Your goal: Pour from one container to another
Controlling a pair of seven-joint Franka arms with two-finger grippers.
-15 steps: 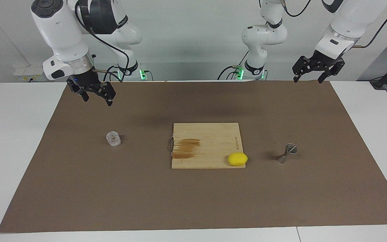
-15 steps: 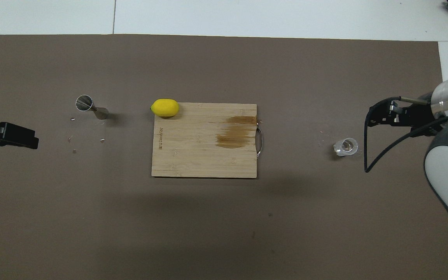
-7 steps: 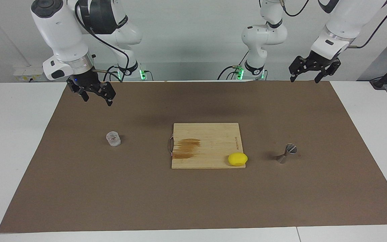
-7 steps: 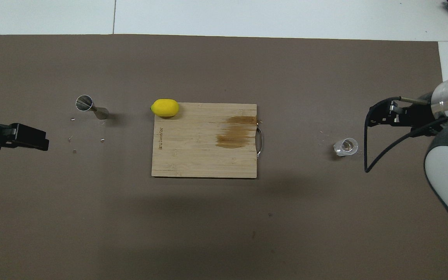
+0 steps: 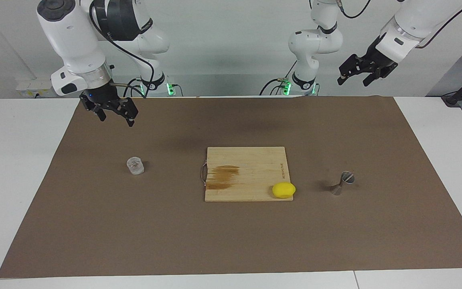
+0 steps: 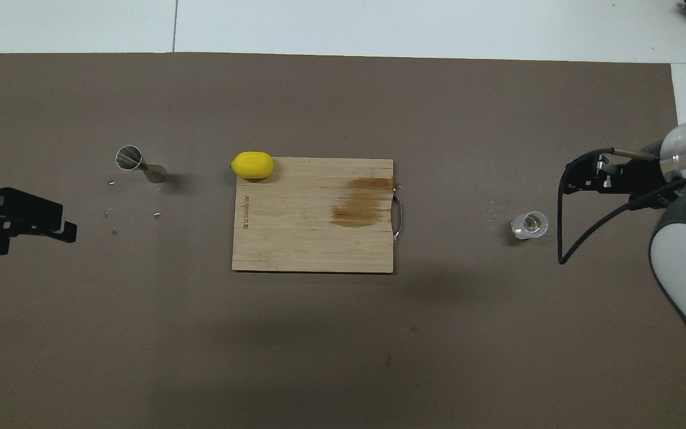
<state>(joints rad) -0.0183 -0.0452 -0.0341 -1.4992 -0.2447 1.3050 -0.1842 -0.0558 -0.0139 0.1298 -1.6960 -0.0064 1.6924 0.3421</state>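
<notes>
1. Up goes my left gripper, higher over the mat's left side since a second ago, fingers spread, empty.
2. Right gripper hovers spread over the mat near the tumbler, well placed to grab it.
3. Jigger stands at the left arm's end, the board between them.
</notes>
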